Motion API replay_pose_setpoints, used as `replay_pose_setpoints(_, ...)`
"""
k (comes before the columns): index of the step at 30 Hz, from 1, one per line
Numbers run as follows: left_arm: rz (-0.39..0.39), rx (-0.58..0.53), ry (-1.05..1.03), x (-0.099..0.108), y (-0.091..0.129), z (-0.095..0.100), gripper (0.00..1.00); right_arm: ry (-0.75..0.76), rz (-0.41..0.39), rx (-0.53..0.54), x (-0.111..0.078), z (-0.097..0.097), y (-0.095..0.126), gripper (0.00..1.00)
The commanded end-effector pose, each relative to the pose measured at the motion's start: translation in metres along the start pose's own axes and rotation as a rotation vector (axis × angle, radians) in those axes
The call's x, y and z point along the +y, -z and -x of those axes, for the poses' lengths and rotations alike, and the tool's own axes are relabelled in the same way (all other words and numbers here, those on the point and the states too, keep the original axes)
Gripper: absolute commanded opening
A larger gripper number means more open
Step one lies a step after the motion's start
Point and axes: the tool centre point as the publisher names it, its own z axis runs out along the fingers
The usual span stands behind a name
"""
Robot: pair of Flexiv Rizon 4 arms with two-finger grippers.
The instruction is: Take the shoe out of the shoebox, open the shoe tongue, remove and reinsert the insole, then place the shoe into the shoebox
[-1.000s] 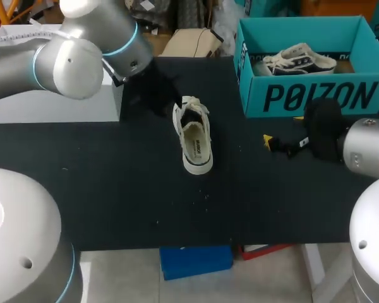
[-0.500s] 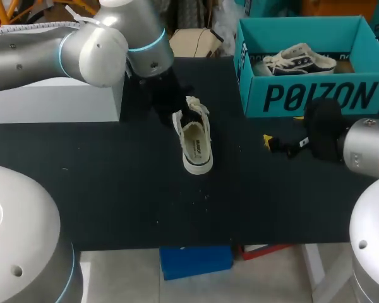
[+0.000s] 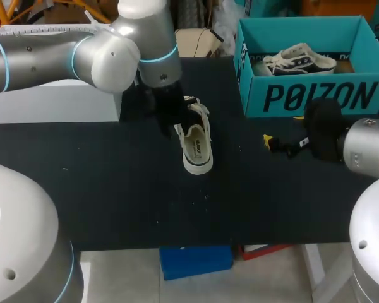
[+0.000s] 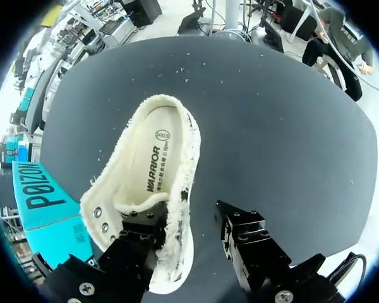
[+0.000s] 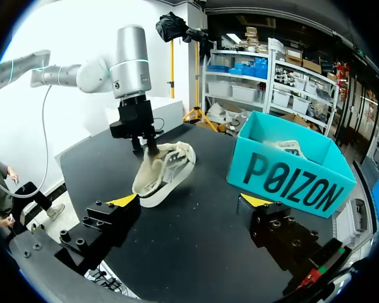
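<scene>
A cream low-top shoe lies on the black table, its printed insole showing. My left gripper is at the shoe's laced end. In the left wrist view the gripper is open and straddles the shoe's side wall. One finger is over the inside, and the other finger is outside with a strip of table between it and the shoe. The teal shoebox stands at the back right. My right gripper is wide open and holds nothing, near the box.
A second, dark-and-white shoe lies inside the shoebox. A white block stands at the table's back left. Small white crumbs dot the table near the shoe. Bare table stretches along the front and left.
My left arm has moved mostly straight down, onto the shoe's laced end. The shoe and the right arm have not moved.
</scene>
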Motion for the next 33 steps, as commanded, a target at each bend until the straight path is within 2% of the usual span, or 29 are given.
replay_pose_setpoints(1, 0.006, 0.004, 0.003, 0.004, -0.009, 0.002, 0.43, -0.001, -0.002, 0.0, 0.0, 0.0, 0.0, 1.0)
replay_pose_setpoints(11, 0.059, 0.02, -0.011, 0.011, -0.018, 0.003, 0.4, -0.001, -0.002, 0.0, 0.0, 0.0, 0.0, 1.0)
replay_pose_setpoints(12, 0.058, 0.02, -0.011, 0.012, -0.019, 0.003, 0.35, -0.001, -0.002, 0.0, 0.0, 0.0, 0.0, 1.0)
replay_pose_setpoints(13, 0.062, 0.017, -0.012, 0.012, -0.02, 0.003, 0.14, -0.001, -0.002, 0.0, 0.0, 0.0, 0.0, 1.0)
replay_pose_setpoints(14, 0.067, 0.013, -0.011, 0.013, -0.021, 0.004, 0.0, -0.001, -0.002, 0.0, 0.0, 0.0, 0.0, 1.0)
replay_pose_setpoints(20, 0.08, -0.013, -0.025, 0.013, -0.019, 0.01, 0.0, -0.001, -0.002, 0.0, 0.0, 0.0, 0.0, 1.0)
replay_pose_setpoints(25, 0.087, -0.011, -0.054, 0.011, 0.002, 0.011, 0.0, -0.001, -0.002, 0.0, 0.0, 0.0, 0.0, 1.0)
replay_pose_setpoints(33, 0.173, -0.034, -0.087, 0.01, 0.073, 0.019, 0.0, -0.001, -0.002, 0.0, 0.0, 0.0, 0.0, 1.0)
